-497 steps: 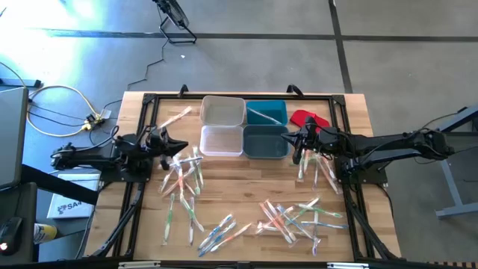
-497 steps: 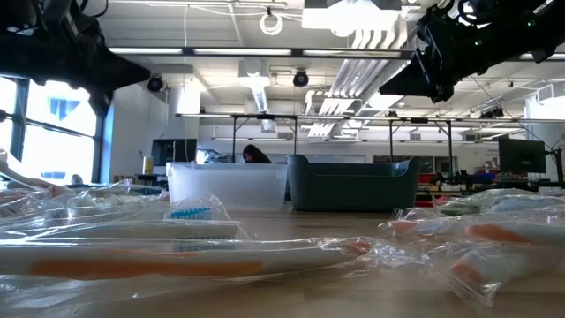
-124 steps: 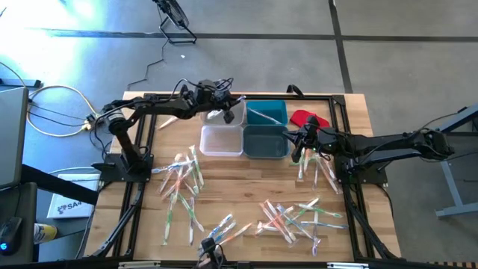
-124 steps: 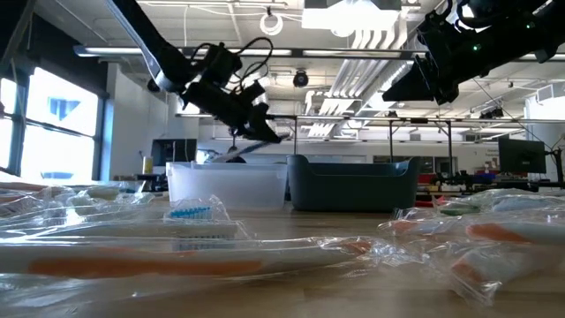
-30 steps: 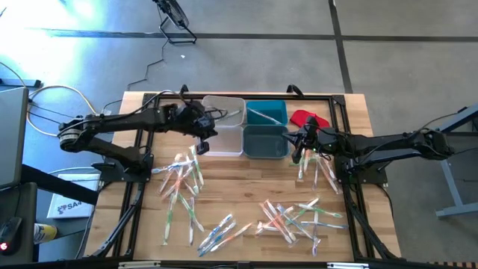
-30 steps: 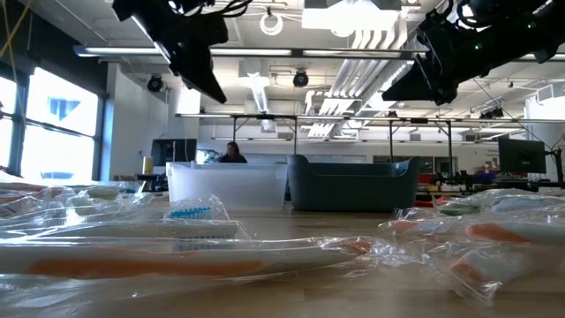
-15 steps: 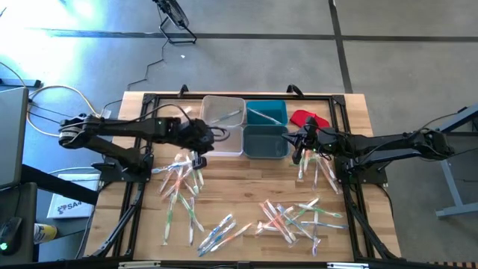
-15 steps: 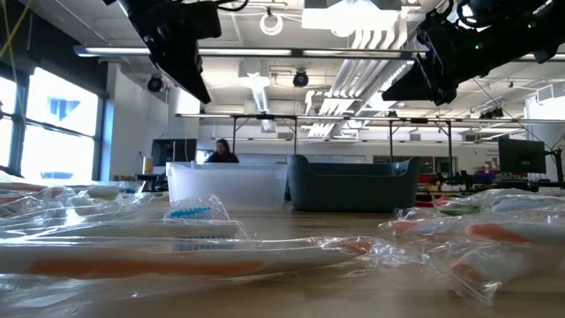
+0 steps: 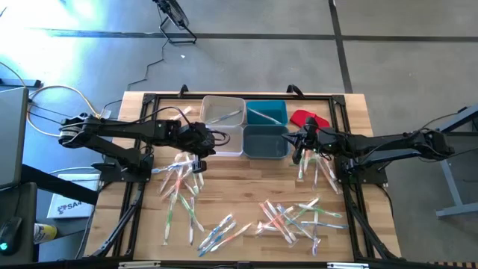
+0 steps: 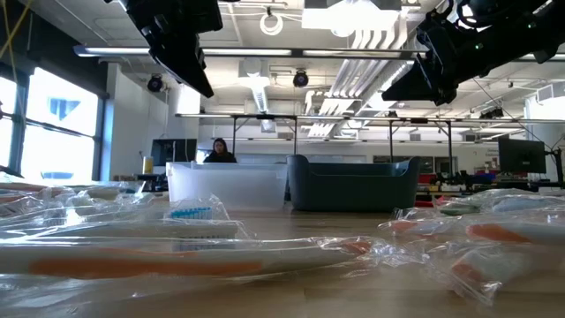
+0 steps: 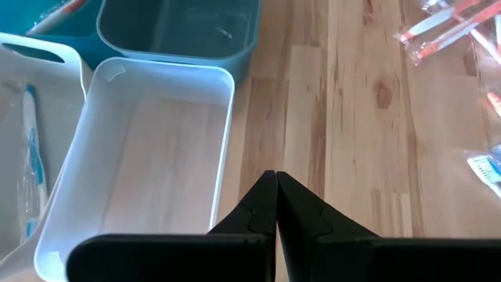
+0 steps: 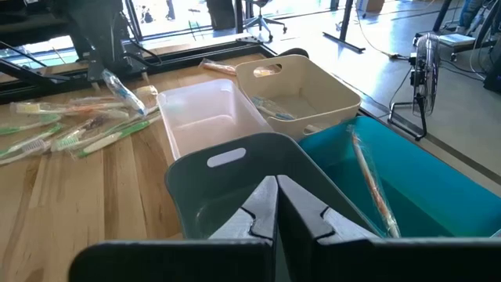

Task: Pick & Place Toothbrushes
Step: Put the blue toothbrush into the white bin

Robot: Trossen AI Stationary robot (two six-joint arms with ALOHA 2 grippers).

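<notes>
Wooden table [image 9: 246, 187], unlabelled toothbrushes [image 9: 287, 217]

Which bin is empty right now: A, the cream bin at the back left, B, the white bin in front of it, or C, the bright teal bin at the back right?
B: in the left wrist view the white bin shows only bare floor, while the cream bin holds a blue toothbrush and the teal bin holds an orange-accented one.
</notes>
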